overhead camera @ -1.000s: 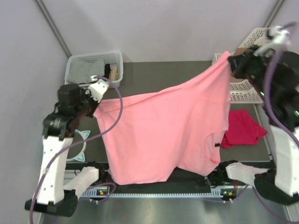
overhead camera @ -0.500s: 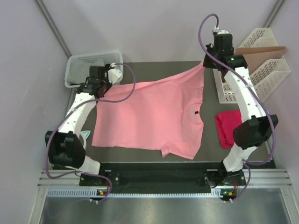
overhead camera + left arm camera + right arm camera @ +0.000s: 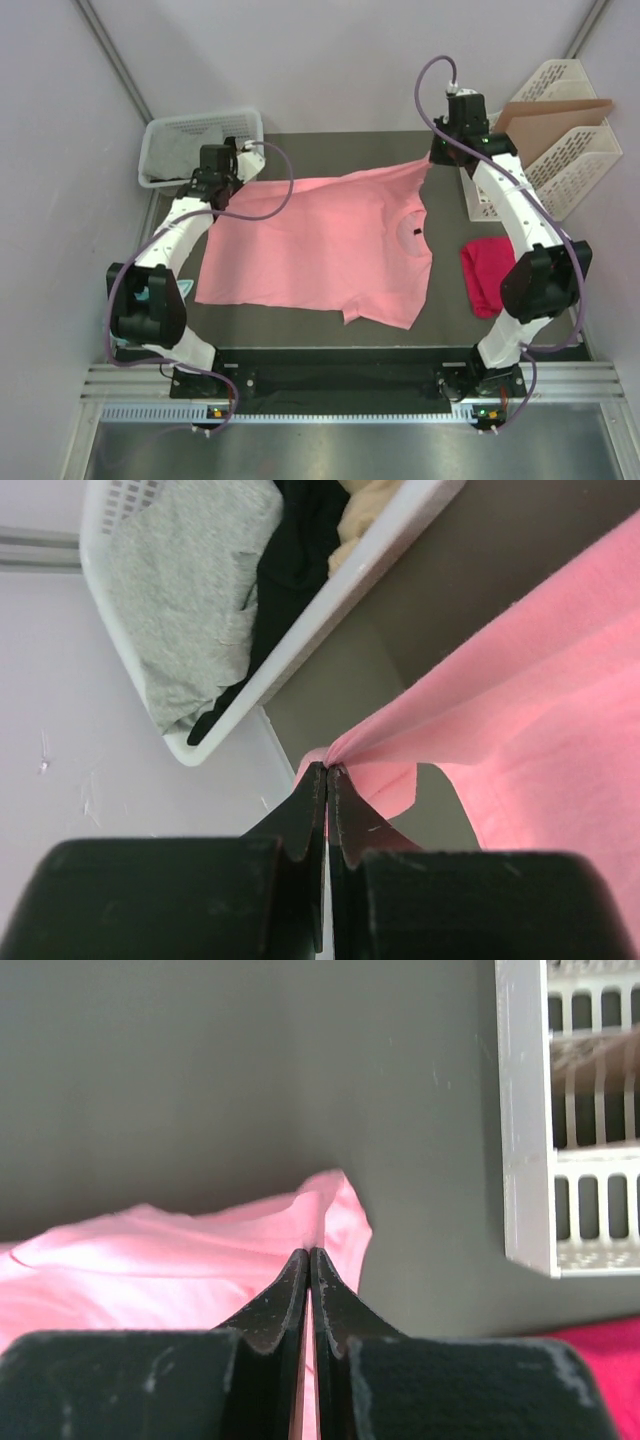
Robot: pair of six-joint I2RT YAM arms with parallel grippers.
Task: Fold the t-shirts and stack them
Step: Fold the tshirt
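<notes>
The salmon-pink t-shirt (image 3: 320, 245) is spread over the middle of the dark table, its small dark tag (image 3: 411, 233) at the collar on the right. My left gripper (image 3: 222, 184) is shut on the shirt's far left corner (image 3: 345, 755), close to the white basket. My right gripper (image 3: 436, 158) is shut on the shirt's far right corner (image 3: 325, 1210). Both pinched corners are still well above the table. The magenta-red t-shirt (image 3: 482, 275) lies bunched at the right, partly behind my right arm; a strip of it shows in the right wrist view (image 3: 590, 1345).
A white basket (image 3: 160, 140) with grey and dark cloth stands at the back left, also in the left wrist view (image 3: 320, 620). White slotted trays (image 3: 560, 165) with a brown cardboard sheet (image 3: 545, 110) stand at the back right. A teal object (image 3: 190, 290) lies at the left edge.
Both arms have swung out and down from high over the table, lowering the hanging pink shirt. In the last half second the corners dropped lower and the cloth settled.
</notes>
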